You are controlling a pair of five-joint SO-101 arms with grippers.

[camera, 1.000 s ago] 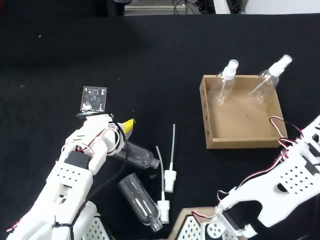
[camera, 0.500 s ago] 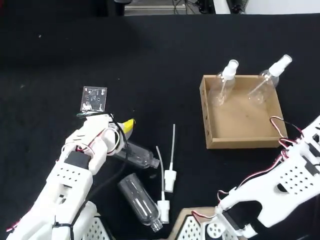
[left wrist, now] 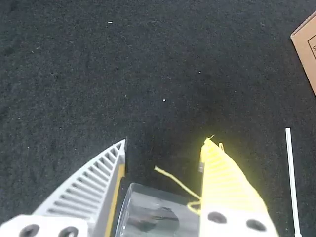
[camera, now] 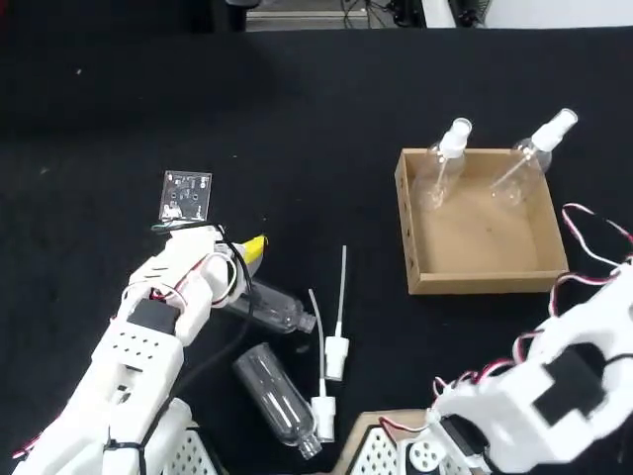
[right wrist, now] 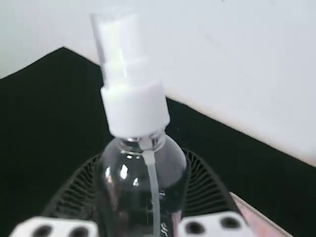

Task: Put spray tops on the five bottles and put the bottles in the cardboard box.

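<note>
Right gripper is clamping a capped bottle, spray top pointing away from the wrist. Cardboard box is sitting just beyond this arm (the nearer one, by my judgement). Left gripper is part open over an uncapped bottle lying on its side, well apart from the box.

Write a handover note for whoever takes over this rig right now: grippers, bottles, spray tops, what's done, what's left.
Left gripper: part open over first bare bottle, lying on the table.
Right gripper: shut on a topped bottle.
Cardboard box: left boxed bottle and right boxed bottle, both topped, lean on its far wall.
On the table: second bare bottle, first spray top by its neck, second spray top just beyond.
Done: three topped, two boxed. Left: box the held topped one; top and box both bare bottles.
</note>
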